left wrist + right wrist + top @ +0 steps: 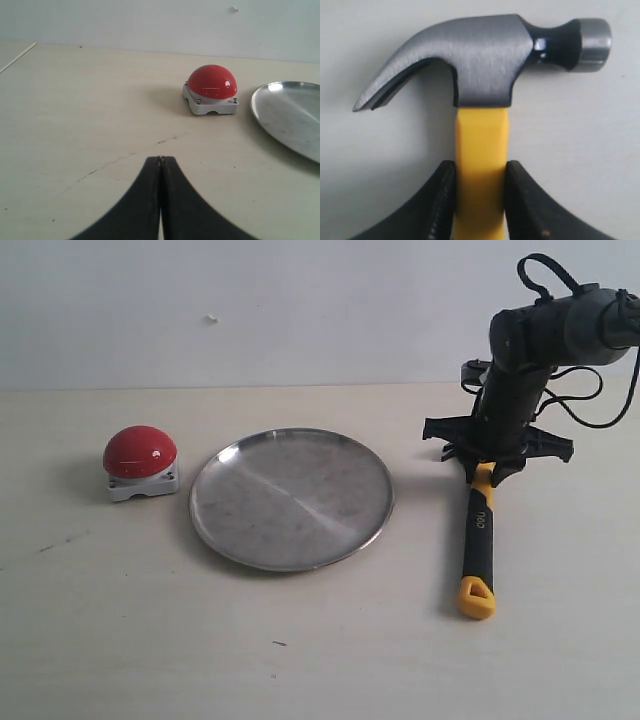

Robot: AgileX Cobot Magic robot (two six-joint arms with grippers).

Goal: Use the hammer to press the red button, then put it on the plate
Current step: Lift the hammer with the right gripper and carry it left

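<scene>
The hammer (478, 545) lies flat on the table right of the plate (291, 497), its looped yellow end toward the front. My right gripper (484, 466) is down over the handle's top and hides the head there. The right wrist view shows the dark metal head (480, 57) and the yellow handle (481, 150) clamped between both fingers; my right gripper (480, 172) is shut on it. The red button (140, 452) on its white base sits left of the plate. In the left wrist view my left gripper (160, 161) is shut and empty, well short of the red button (212, 82).
A plain pale wall (250, 300) closes off the back of the table. Black cables (590, 400) hang beside the right arm. The plate's rim (260, 117) enters the left wrist view beside the button.
</scene>
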